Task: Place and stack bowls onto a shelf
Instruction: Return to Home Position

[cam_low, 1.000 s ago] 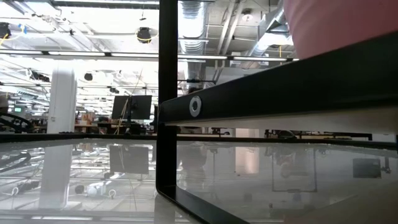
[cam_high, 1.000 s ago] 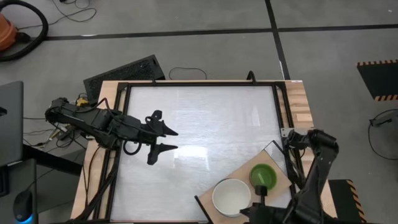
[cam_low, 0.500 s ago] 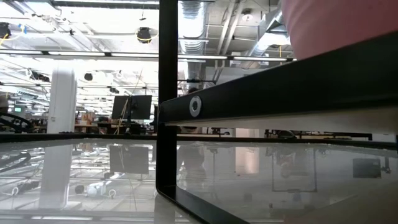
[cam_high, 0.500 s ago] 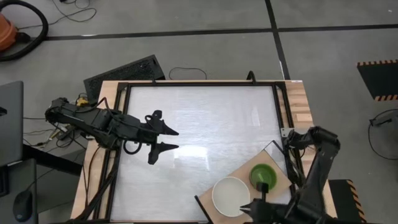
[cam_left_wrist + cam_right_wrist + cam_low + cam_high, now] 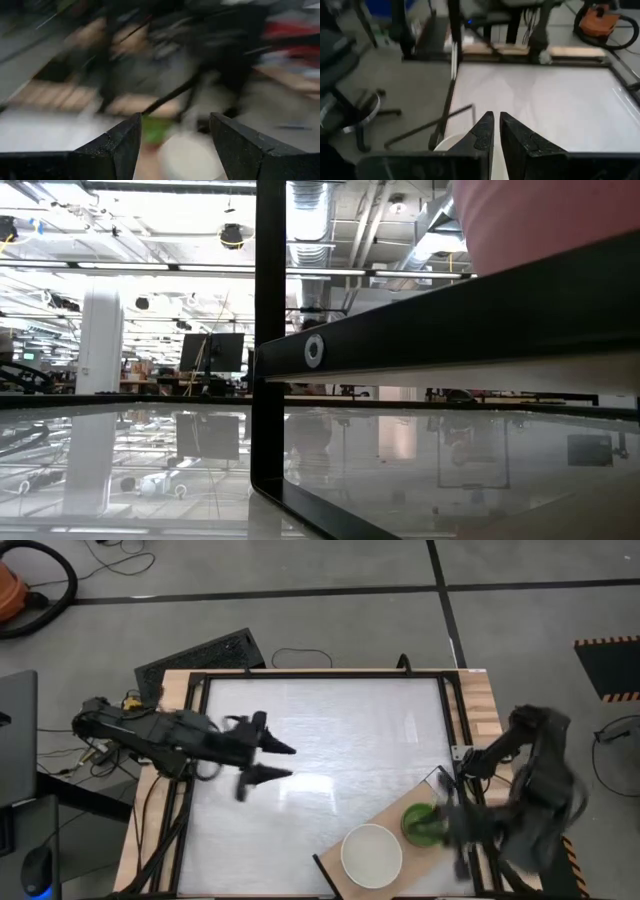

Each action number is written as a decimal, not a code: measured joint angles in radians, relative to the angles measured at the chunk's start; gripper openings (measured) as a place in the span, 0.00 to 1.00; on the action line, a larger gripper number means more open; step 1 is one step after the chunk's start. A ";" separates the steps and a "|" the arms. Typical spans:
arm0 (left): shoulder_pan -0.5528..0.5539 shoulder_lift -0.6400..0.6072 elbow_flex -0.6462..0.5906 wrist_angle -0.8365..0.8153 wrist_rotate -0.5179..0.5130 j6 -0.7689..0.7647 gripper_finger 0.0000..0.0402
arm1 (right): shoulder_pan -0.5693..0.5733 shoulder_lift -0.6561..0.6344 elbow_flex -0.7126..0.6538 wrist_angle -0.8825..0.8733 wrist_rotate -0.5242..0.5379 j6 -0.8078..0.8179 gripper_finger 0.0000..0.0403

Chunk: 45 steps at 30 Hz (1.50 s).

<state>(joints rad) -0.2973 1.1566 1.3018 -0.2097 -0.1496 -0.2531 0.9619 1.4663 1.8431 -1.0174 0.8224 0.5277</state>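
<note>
Left arm [image 5: 150, 730]: reaches in from the left edge, high and nearly straight, forearm lying over the black frame rail and out above the white table [image 5: 340, 720]. Left gripper [image 5: 267, 761] hangs over the left half of the table, well apart from the bowls, and points towards the right side. Its fingers [image 5: 120, 147] are spread wide with nothing between them.

Right arm [image 5: 530, 790]: folded up at the near right corner, elbow out past the wooden rim, forearm angled back in towards the shelf. It is heavily blurred from above. The right gripper [image 5: 496, 125] faces across the table. Its two fingertips are drawn together with only a thin slit between them, and nothing is gripped. A pale bowl rim sits just beside the fingers in the right wrist view.

Shelf [image 5: 428, 790]: a light-wood board lying skewed at the near right corner of the table.
- White bowl [image 5: 371, 855]: on the board's nearer end, mouth up.
- Green bowl [image 5: 420, 823]: on the board just beside the white one, mouth up, with the right arm's dark blur touching or overlapping its right edge.
- From above I cannot tell whether other bowls sit beneath these two.

Low view: a black frame post [image 5: 268, 330] and a slanted bar. A pink surface [image 5: 540, 220] fills the upper right corner, too close to identify.
</note>
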 joint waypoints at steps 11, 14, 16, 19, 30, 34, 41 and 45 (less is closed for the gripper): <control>0.161 -0.305 0.002 0.029 0.351 0.163 0.55 | -0.049 -0.533 -0.251 0.154 -0.142 -0.232 0.15; 0.205 -0.387 -0.024 -0.009 0.350 0.162 0.55 | -0.049 -0.729 -0.438 0.302 -0.146 -0.301 0.15; 0.219 -0.440 -0.060 -0.015 0.351 0.161 0.55 | -0.049 -0.855 -0.579 0.426 -0.158 -0.366 0.15; 0.232 -0.520 -0.147 -0.019 0.350 0.155 0.55 | -0.048 -1.036 -0.781 0.620 -0.177 -0.473 0.15; 0.238 -0.886 -0.758 0.327 0.278 -0.060 0.55 | -0.050 -1.457 -1.408 1.180 -0.108 -0.785 0.15; 0.238 -1.024 -1.003 0.496 0.247 -0.131 0.55 | -0.074 -1.462 -1.525 1.239 -0.034 -0.749 0.15; 0.238 -1.150 -1.292 0.685 0.188 -0.223 0.55 | -0.207 -1.463 -1.694 1.379 0.012 -0.721 0.15; 0.242 -1.117 -1.278 0.610 0.109 -0.224 0.55 | -0.328 -1.462 -1.724 1.402 -0.211 -0.687 0.15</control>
<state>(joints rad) -0.0549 0.0394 0.0235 0.4007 -0.0402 -0.4767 0.6339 0.0045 0.1189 0.3845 0.6115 -0.1596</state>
